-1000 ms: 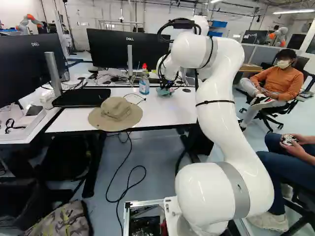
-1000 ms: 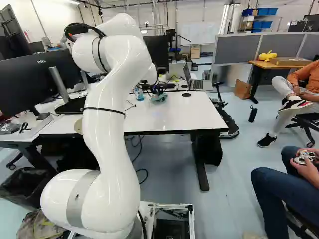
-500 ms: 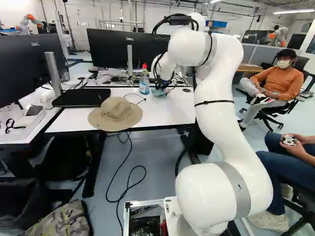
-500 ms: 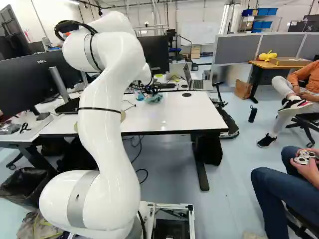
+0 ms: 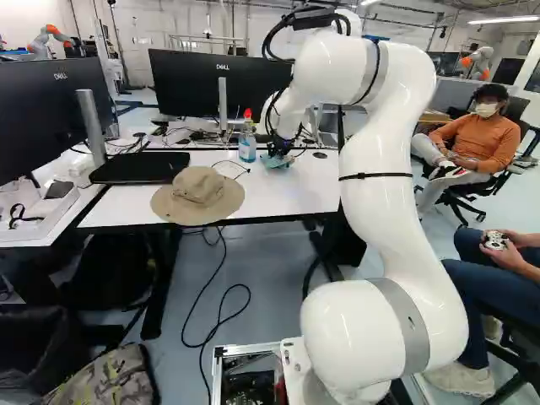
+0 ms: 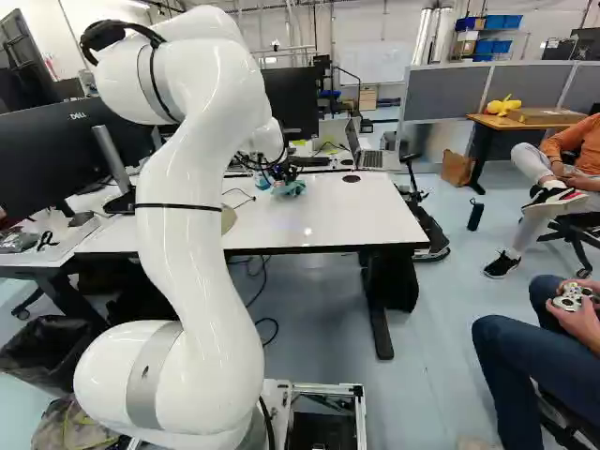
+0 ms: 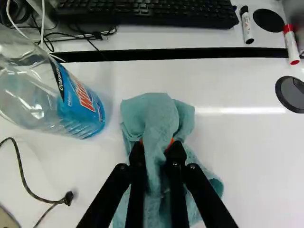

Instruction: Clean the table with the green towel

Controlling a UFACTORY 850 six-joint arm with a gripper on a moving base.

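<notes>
Jaws: closed in on cloth from two sides; a raised fold of the green towel (image 7: 159, 114) is pinched between the orange pads (image 7: 170, 143) of my gripper (image 5: 279, 153).
Towel position: on the white table (image 6: 328, 220), toward its far edge, directly under me. Bunched, with loose folds spreading ahead of the fingers and out to both sides of them.
Arm: rises from the base joint, bends over, and reaches down to the tabletop; wrist above the cloth.
Bottle (image 5: 247, 146): clear, blue label, red cap. Stands upright at the left of the towel in the left base view; near it, not touching.
Cable end (image 7: 69, 197): lies on the table, on the bottle's side of the towel.
Hat (image 5: 199, 194): tan, wide brim, at the near edge of the table, well apart from the towel.
Round inset (image 7: 290, 94): dark, set in the tabletop on the other side of the towel from the bottle.
Keyboard (image 7: 147, 12): black, beyond the dark gap at the table's far edge.
Markers: one with a black cap (image 7: 247, 27), one with a red cap (image 7: 291, 45), both near the keyboard.
</notes>
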